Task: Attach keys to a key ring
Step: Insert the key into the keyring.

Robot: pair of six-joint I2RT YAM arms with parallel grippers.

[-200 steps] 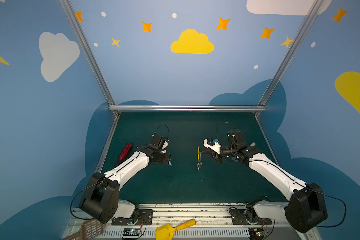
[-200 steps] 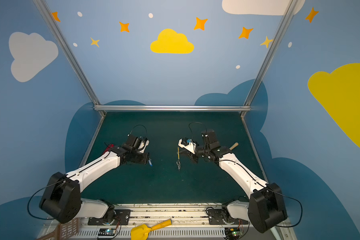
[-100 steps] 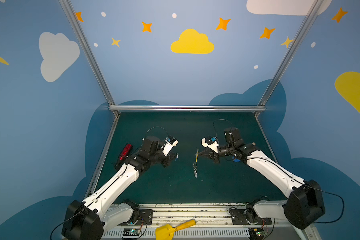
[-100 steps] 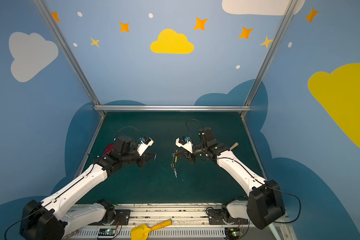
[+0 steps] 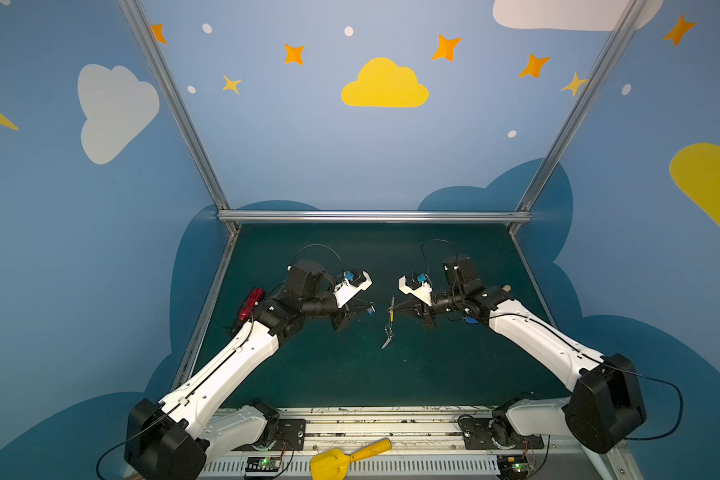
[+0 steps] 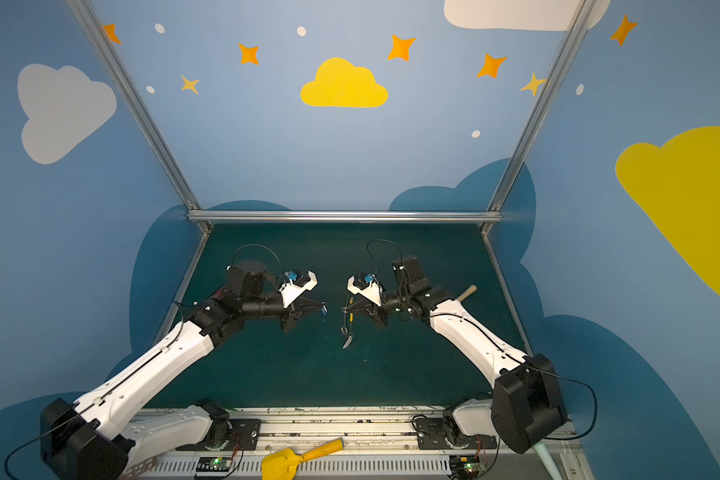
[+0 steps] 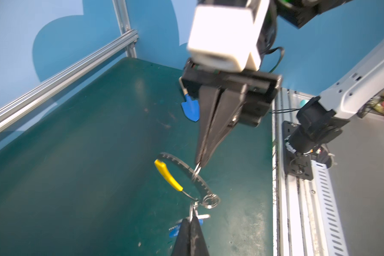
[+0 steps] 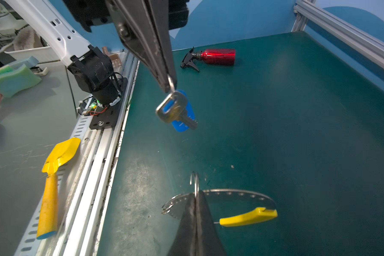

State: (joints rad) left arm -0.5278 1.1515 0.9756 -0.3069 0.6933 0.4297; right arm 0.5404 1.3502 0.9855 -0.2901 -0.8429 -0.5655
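Observation:
My left gripper [image 5: 368, 308] [image 7: 192, 218] is shut on the small ring of a silver key [image 8: 174, 108] with a blue tag [image 8: 184, 117], and the key hangs free above the mat. Close to its right, my right gripper [image 5: 393, 309] [image 8: 195, 196] is shut on a small split ring [image 7: 196, 171] threaded on the key ring [image 7: 180, 164], a dark holed hoop with a yellow sleeve [image 8: 248, 216]. The hoop hangs edge-on in both top views. A white fob [image 5: 386, 343] [image 6: 347, 341] dangles below it on another split ring [image 7: 211, 201].
A red spray bottle [image 8: 217, 56] [image 5: 253, 301] lies by the left wall. A blue toy shovel [image 7: 191, 109] with a wooden handle [image 6: 466, 292] lies behind my right arm. A yellow shovel [image 8: 53, 181] rests on the front rail [image 5: 391, 424].
My left gripper has swung right with the key and now hangs close to my right gripper. The right gripper and key ring have shifted only slightly left.

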